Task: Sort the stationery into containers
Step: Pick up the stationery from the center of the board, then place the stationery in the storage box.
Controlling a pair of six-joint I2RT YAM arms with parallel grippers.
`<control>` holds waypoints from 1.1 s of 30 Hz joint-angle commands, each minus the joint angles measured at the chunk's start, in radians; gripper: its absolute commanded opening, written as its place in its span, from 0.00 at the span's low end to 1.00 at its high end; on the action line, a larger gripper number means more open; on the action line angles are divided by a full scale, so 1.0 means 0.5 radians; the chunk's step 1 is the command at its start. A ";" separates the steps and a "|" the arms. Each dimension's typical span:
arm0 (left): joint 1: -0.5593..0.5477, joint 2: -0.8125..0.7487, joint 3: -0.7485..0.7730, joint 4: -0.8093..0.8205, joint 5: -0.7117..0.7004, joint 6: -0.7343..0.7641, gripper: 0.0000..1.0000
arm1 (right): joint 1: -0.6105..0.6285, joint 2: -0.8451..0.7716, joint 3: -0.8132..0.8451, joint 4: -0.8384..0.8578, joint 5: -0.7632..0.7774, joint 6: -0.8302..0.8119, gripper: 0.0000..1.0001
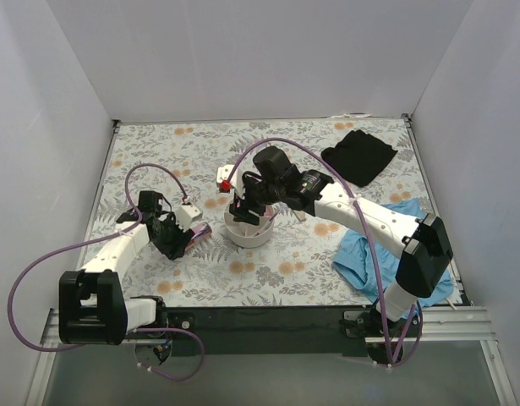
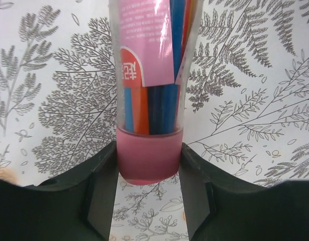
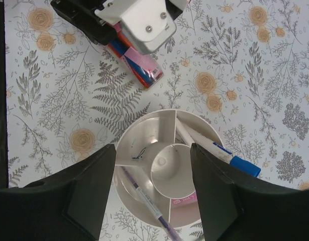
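The round white organiser [image 1: 249,233] stands mid-table; in the right wrist view [image 3: 144,133] it holds a white marker with a blue cap [image 3: 222,153], a thin purple pen [image 3: 144,197] and a pink item [image 3: 184,202] in separate outer compartments. Its central cup is empty. My right gripper [image 3: 151,150] hovers open and empty right over it [image 1: 249,209]. My left gripper [image 2: 149,150] is shut on the pink end of the stubby pink-and-dark case [image 2: 149,75], low over the table left of the organiser [image 1: 185,239]. The case also shows in the right wrist view [image 3: 139,70].
A black cloth [image 1: 358,155] lies at the back right and a blue cloth [image 1: 369,254] at the front right under my right arm. White walls enclose the floral table.
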 commanded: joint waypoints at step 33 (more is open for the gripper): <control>-0.009 0.548 1.946 -1.379 0.262 -0.081 0.00 | -0.113 -0.317 -0.144 0.178 0.245 0.197 0.68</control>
